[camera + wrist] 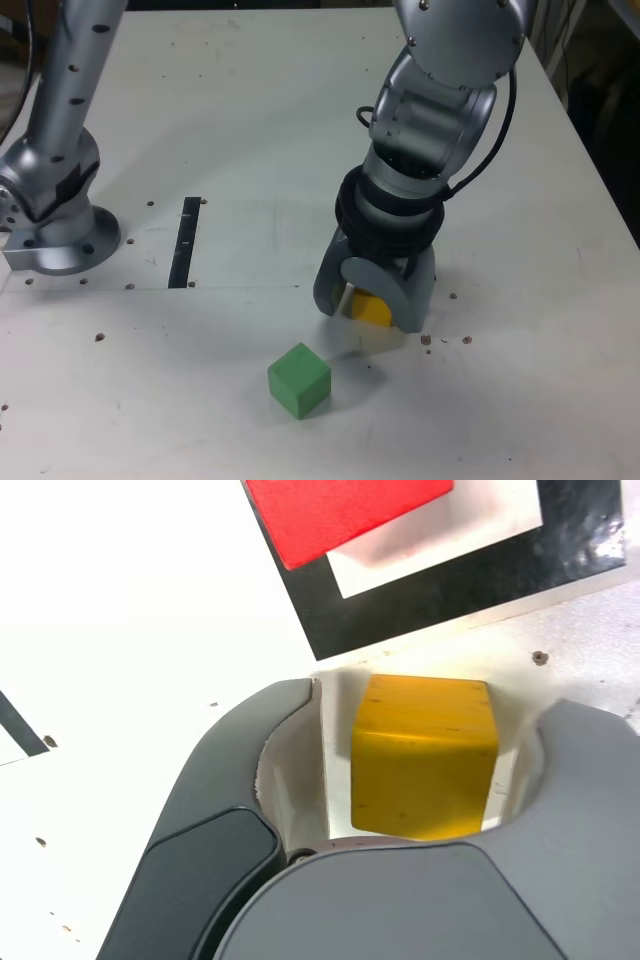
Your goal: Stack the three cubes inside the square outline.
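Wrist view shows the yellow cube (425, 755) on the table between the jaws of the gripper (420, 780), gaps visible on both sides, so not yet gripped; uneven closing could skew it, spoiling placement on the red cube (340, 515) inside the square outline (450, 590).
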Tool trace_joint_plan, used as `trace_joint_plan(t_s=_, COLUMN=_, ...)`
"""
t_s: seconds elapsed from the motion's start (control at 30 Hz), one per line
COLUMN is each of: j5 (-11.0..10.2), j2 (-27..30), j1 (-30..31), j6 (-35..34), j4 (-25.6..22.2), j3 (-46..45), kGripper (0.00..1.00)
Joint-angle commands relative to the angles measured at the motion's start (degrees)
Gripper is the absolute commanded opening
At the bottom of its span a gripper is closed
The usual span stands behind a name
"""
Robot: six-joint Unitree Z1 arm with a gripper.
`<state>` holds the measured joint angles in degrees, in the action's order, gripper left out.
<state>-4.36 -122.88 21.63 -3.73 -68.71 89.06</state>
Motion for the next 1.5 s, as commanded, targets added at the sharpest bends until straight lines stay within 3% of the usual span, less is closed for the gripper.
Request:
trace_joint_plan(t_s=0.0, j5=-0.3, j2=-0.3, j1=-0.2, j6=0.0, j4=0.2, j3=0.7, kGripper=0.41)
trace_joint_plan(t_s=0.13, j5=-0.4, j2=-0.2, j1=-0.7, j6=0.0, j4=0.4, j3=0.8, kGripper=0.32)
trace_joint_plan(t_s=0.63, j5=0.1, j2=0.3, j1=-1.2, j6=0.3, j4=0.1, j3=0.8, kGripper=0.2)
trace_joint_plan(t_s=0.9, j5=-0.4, j2=5.8, j1=-2.1, j6=0.6, j4=-5.4, j3=3.5, kGripper=0.19)
trace_joint_plan(t_s=1.1, j5=-0.6, j2=9.8, j1=-6.8, j6=2.2, j4=-8.1, j3=4.2, kGripper=0.19)
trace_joint_plan(t_s=1.47, j5=-0.3, j2=8.8, j1=-14.2, j6=-1.6, j4=-7.5, j3=3.3, kGripper=0.19)
